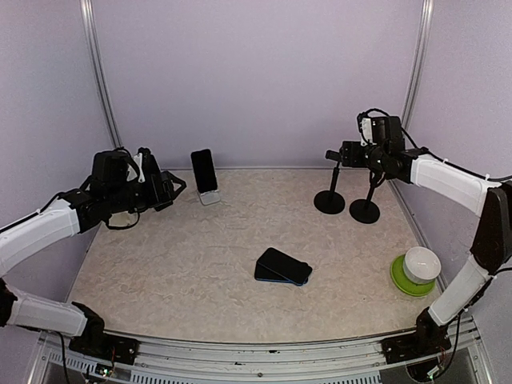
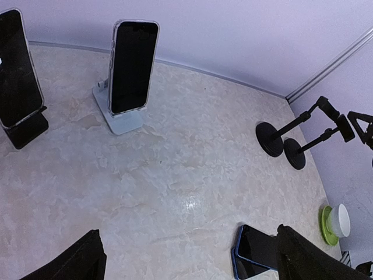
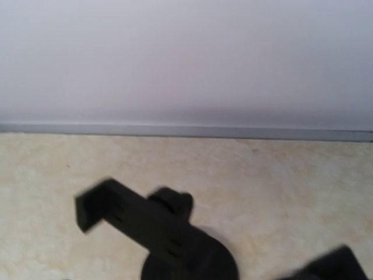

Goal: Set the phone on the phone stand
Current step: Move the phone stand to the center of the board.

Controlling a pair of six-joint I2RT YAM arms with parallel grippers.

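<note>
Two dark phones with blue edges (image 1: 282, 266) lie stacked flat near the middle of the table; they also show in the left wrist view (image 2: 256, 251). Two empty black phone stands (image 1: 330, 200) (image 1: 365, 210) stand at the far right. My left gripper (image 1: 170, 192) hovers at the far left, open and empty, its fingers (image 2: 309, 259) wide apart. My right gripper (image 1: 334, 154) hangs above the black stands. Its wrist view is blurred and shows a stand's clamp head (image 3: 128, 219) close below; its own fingers do not show.
A phone on a white stand (image 1: 206, 176) stands at the back left, just right of my left gripper. Another phone on a black stand (image 2: 17, 70) shows clearly only in the left wrist view. A white bowl on a green plate (image 1: 414, 272) sits at the right edge.
</note>
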